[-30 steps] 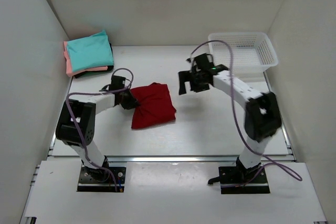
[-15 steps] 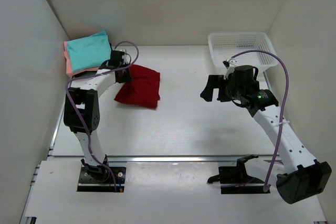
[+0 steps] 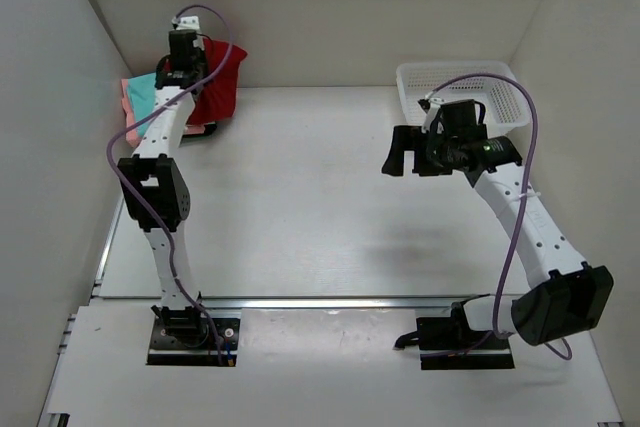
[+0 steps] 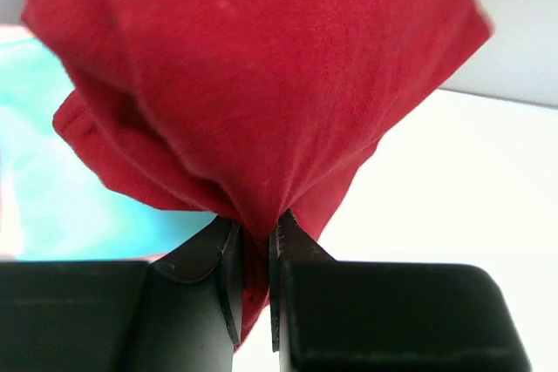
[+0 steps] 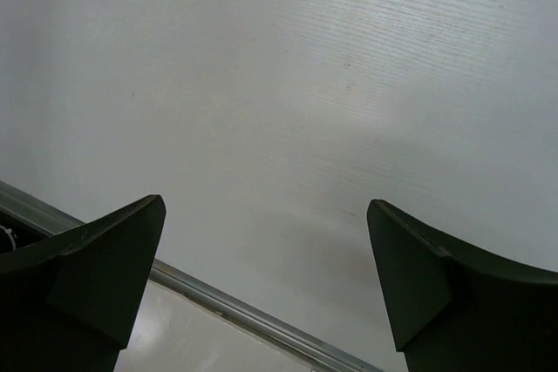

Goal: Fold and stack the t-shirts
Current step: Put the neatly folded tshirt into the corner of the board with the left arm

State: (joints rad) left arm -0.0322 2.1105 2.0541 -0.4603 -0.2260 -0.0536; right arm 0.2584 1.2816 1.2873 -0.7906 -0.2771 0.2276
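In the far left corner of the counter [image 3: 320, 207], the left hand [image 3: 185, 59] is clamped on a bunched pinch of the dark red t-shirt [image 3: 215, 82]. The shirt hangs in the air above the pile there: the teal t-shirt [image 3: 143, 92] on top, a salmon-pink one [image 3: 128, 112] under it, and a dark edge [image 3: 198, 131] at the bottom. The left wrist view shows the cloth gathered to a single point between the closed jaws, with loose folds drooping. The right hand [image 3: 400, 154] holds nothing, its fingers spread wide over bare counter just in front of the white mesh basket [image 3: 470, 97].

The danger, as I judge it, lies in the release. Held by one pinch, the shirt may fall as a crumpled heap and lose its fold. It may also land partly off the pile toward the wall or the counter. A low approach could drag the teal t-shirt askew.
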